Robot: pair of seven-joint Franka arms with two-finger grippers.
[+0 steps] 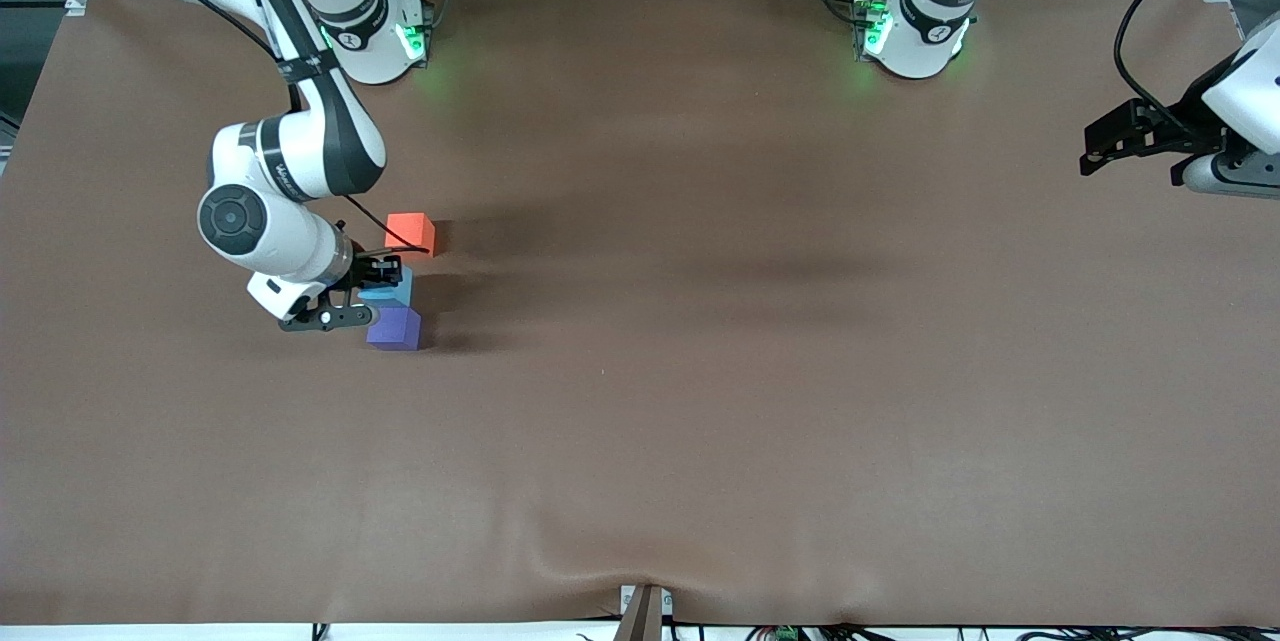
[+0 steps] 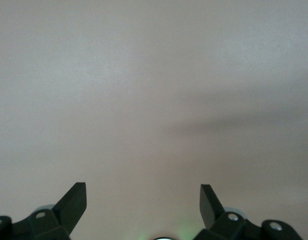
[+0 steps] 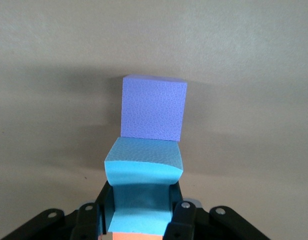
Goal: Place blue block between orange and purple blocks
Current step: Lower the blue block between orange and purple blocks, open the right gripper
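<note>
nearest the front camera of the three cubes, the small matte violet-purple cube (image 1: 394, 329) sits toward the right arm's end of the table. from the right gripper (image 1: 378, 287) outward: its fingers (image 3: 183, 220) are clamped on the small matte light sky-blue cube (image 1: 396, 288), squeezing its sides inward in the right wrist view. at that cube's 12 o'clock in the front view sits the small matte orange-red cube (image 1: 410, 234), at its 6 o'clock the purple one, so the blue cube is still in the air above the gap. the placing looks nearly done; what seems left is setting it down, letting go and pulling away without nudging the neighbours. the left gripper (image 1: 1125, 136) waits, fingers (image 2: 74, 202) spread apart, over the table edge at the left arm's end.
</note>
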